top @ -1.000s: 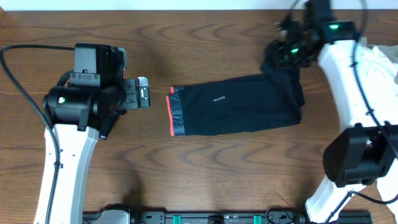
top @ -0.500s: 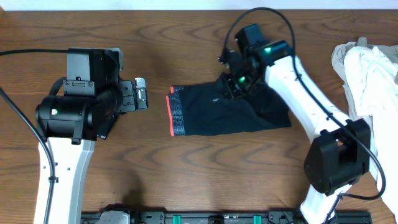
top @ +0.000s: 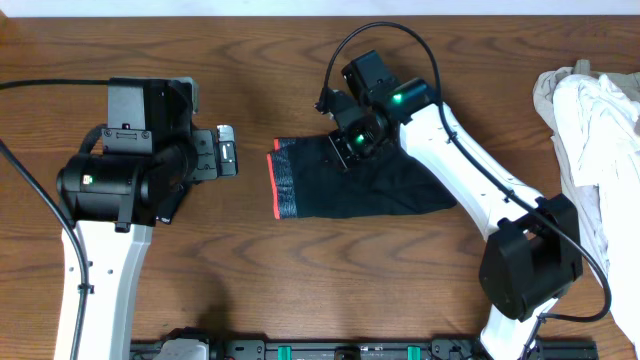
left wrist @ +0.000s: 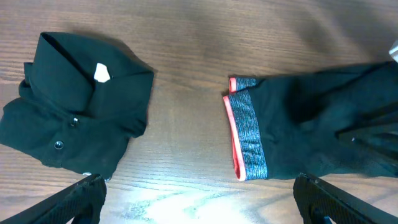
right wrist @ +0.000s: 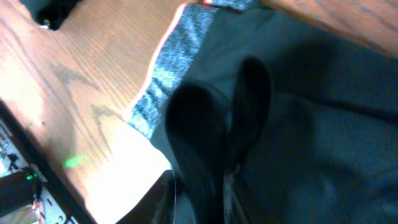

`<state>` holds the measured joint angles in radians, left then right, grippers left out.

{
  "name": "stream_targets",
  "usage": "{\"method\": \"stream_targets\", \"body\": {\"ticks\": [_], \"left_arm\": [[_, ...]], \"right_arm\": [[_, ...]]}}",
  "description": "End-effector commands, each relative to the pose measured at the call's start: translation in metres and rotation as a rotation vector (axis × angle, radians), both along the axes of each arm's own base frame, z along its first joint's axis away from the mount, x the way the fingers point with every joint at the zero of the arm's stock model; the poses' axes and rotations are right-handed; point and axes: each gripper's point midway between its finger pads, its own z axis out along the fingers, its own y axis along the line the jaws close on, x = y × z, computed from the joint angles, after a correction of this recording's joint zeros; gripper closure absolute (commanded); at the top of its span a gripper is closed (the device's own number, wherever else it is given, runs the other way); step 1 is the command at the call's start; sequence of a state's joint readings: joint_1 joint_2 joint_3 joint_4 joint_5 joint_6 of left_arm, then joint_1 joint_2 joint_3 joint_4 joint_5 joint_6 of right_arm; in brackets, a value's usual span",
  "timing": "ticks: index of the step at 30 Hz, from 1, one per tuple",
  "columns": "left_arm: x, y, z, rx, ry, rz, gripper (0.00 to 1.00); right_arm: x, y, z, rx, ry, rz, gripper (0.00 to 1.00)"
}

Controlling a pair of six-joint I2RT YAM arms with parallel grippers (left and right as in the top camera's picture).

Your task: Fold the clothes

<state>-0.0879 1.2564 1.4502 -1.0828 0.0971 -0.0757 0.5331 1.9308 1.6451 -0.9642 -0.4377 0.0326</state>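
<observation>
The right hand (top: 346, 146) is held above the upper edge of the trousers (top: 385, 185), close behind the waistband (top: 285, 182). In the wrist view its two dark fingers (right wrist: 189, 130) stand near one another against the black cloth (right wrist: 323, 130), but that picture is blurred; I cannot tell whether they pinch a fold or merely touch it. The left hand (top: 228, 152) hovers just off the waistband end, its fingers spread wide at the lower corners of its own view (left wrist: 199, 199), with nothing between them. The surface (top: 300, 280) is dark brown wood with a bold, wavy grain and a dull sheen (left wrist: 186, 37). A pale strip (top: 300, 5) runs along its far edge, and a black rail (top: 330, 351) with green fittings runs along the near one. The trousers lie at the middle of the surface, a matt black spread that narrows toward the right, part of it raised up to the right hand, waistband to the left. That band is mottled grey knit (left wrist: 252, 143), trimmed with a thin red-orange edge (left wrist: 231, 134). Left of it, apart, sits a small black folded garment (left wrist: 81, 112) with buttons and a white tag. A rumpled heap of pale cloth (top: 590, 130) lies at the far right, well apart from the trousers.
</observation>
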Motion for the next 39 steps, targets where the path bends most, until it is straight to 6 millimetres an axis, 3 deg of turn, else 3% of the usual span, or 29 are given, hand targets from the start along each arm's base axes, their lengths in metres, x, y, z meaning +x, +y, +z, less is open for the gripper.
{"method": "stream_targets", "body": {"ticks": [1,6,13,18,22,28,39], "left_arm": [[-0.002,0.003,0.007,0.002,-0.008,0.028,0.02],[-0.012,-0.009,-0.01,-0.074,0.096,0.019,0.02],[-0.019,-0.048,-0.069,-0.319,0.35,0.053,0.02],[-0.011,-0.073,-0.122,-0.443,0.492,0.06,0.02],[-0.009,-0.087,-0.167,-0.48,0.598,0.071,0.02],[-0.003,-0.104,-0.216,-0.496,0.701,0.062,0.02],[-0.003,-0.135,-0.267,-0.47,0.773,0.046,0.02]], "right_arm": [[-0.001,0.005,0.008,0.041,0.0,0.014,0.76],[0.024,-0.027,0.034,0.065,-0.051,-0.078,0.72],[0.068,-0.139,0.056,0.037,-0.056,-0.438,0.58],[0.073,-0.208,0.058,0.036,-0.007,-0.608,0.59],[0.065,-0.243,0.053,0.015,0.036,-0.674,0.6],[0.06,-0.256,0.052,0.006,0.053,-0.692,0.62],[0.061,-0.256,0.052,0.007,0.049,-0.691,0.62]]}}
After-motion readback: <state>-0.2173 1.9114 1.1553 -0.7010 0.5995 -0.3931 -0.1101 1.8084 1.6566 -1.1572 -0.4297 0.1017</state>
